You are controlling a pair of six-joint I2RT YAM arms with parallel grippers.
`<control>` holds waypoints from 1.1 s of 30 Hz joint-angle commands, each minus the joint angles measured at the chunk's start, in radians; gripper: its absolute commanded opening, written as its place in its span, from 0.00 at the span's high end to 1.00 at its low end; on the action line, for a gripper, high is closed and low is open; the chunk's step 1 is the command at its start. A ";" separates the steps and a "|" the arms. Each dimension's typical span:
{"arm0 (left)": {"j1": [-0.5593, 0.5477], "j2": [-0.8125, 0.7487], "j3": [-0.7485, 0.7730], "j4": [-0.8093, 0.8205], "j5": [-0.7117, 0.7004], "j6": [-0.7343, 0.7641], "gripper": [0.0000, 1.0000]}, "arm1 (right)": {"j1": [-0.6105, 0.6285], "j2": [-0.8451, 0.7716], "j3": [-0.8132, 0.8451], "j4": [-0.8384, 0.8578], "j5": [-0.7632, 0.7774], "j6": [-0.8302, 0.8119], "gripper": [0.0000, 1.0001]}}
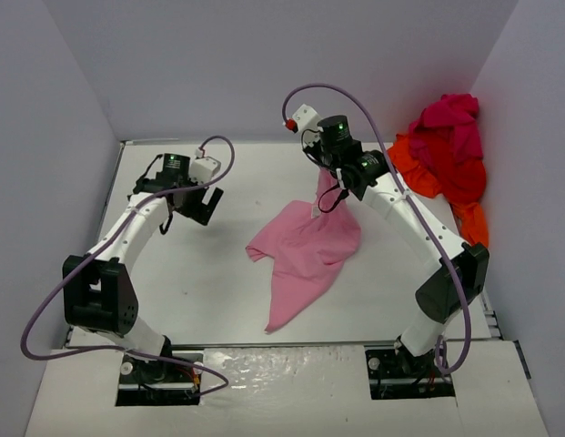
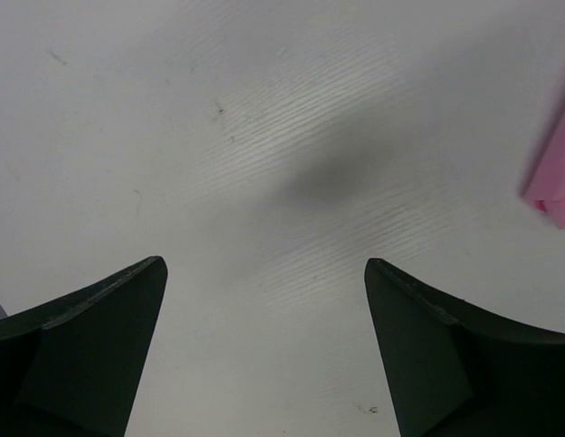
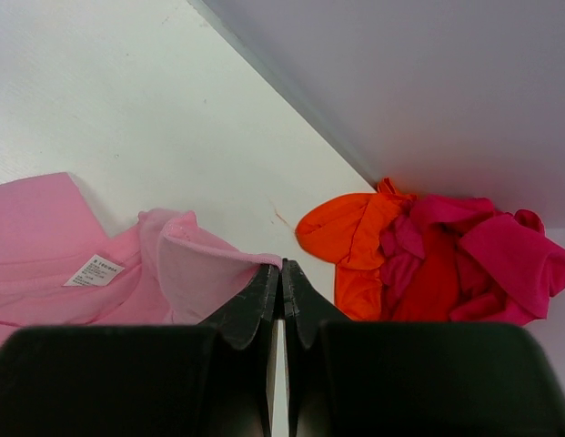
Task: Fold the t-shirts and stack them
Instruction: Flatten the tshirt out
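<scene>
Near the middle of the desk [image 1: 200,273], the light pink t-shirt [image 1: 305,255] lies spread and rumpled. Its far edge is drawn up off the surface to the right fingers [image 3: 282,278], which are pressed together on a fold of that cloth. A white label [image 3: 93,270] shows on the shirt. Well to the left, the left fingers [image 1: 202,206] stand wide apart above bare desk, holding nothing. The orange, red and magenta t-shirts [image 1: 450,150] sit heaped in the far right corner.
</scene>
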 commanded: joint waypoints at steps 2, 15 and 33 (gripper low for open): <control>-0.112 0.005 0.124 -0.065 0.086 0.032 0.12 | 0.009 -0.002 0.051 0.084 0.022 0.012 1.00; -0.388 0.114 0.161 -0.143 0.128 0.107 0.16 | 0.001 0.121 0.101 0.158 0.214 0.019 1.00; -0.490 0.393 0.348 -0.096 0.168 0.077 0.17 | -0.021 0.080 0.033 0.178 0.214 0.030 1.00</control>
